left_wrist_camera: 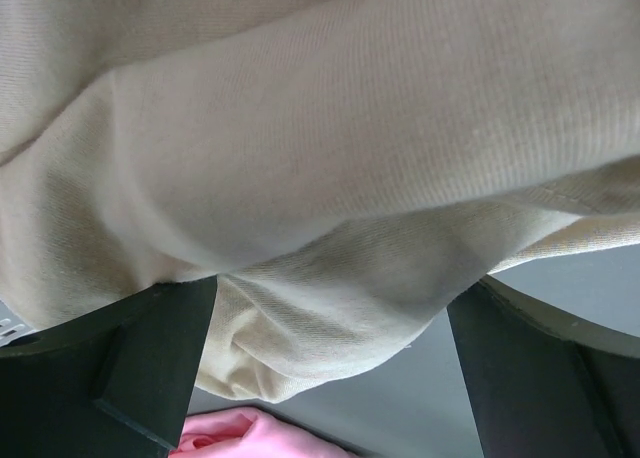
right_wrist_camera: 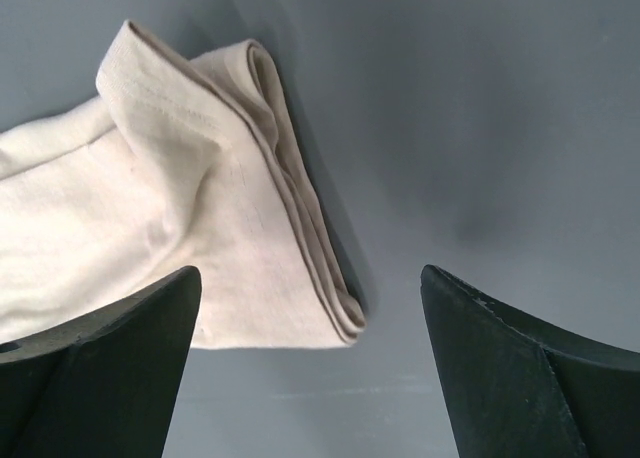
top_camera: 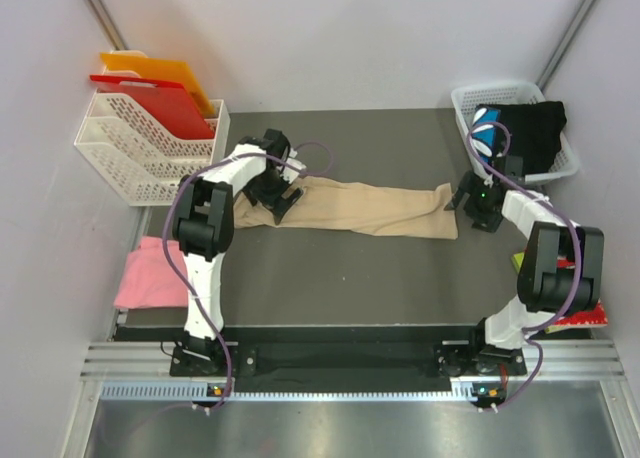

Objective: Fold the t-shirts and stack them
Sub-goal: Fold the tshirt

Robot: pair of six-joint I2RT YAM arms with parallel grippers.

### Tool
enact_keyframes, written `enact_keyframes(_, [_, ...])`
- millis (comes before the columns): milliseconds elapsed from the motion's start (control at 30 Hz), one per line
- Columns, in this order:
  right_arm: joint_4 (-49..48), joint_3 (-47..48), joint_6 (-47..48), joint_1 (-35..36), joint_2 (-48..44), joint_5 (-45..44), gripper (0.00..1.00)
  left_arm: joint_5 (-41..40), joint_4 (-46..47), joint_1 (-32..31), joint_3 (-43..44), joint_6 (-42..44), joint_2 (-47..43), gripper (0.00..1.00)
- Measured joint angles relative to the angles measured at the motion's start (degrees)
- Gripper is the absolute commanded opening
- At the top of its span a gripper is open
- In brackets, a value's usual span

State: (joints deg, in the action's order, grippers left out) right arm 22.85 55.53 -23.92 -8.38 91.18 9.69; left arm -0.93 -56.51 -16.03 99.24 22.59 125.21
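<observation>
The beige t-shirt (top_camera: 350,208) lies folded into a long strip across the middle of the table. My left gripper (top_camera: 277,192) sits at its left end, open; in the left wrist view the beige cloth (left_wrist_camera: 330,158) fills the frame and bulges between the wide dark fingers (left_wrist_camera: 150,368) without being pinched. My right gripper (top_camera: 470,204) stands open at the strip's right end, whose folded corner (right_wrist_camera: 210,228) lies between and ahead of its fingers (right_wrist_camera: 530,378), nearer the left one. The pink t-shirt (top_camera: 150,271) lies at the table's left edge. The black t-shirt (top_camera: 530,130) sits in a basket.
A white basket (top_camera: 462,106) stands at the back right. A white rack (top_camera: 135,148) holding red and orange boards stands at the back left. A colourful packet (top_camera: 585,316) lies by the right arm's base. Grey walls close in both sides.
</observation>
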Motion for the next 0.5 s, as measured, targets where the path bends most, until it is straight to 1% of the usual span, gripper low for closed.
enact_keyframes(167, [-2.2, 0.0, -0.9, 0.0, 2.2, 1.4, 0.86, 0.2, 0.8, 0.2, -0.9, 0.0, -0.4, 0.99])
enact_keyframes(300, [-4.2, 0.0, -1.5, 0.0, 3.0, 2.3, 0.81, 0.6, 1.9, 0.5, -2.0, 0.0, -1.1, 0.99])
enact_keyframes(500, [-6.0, 0.0, -2.1, 0.9, 5.2, 3.1, 0.79, 0.9, 2.3, 0.7, -2.4, 0.0, -1.4, 0.99])
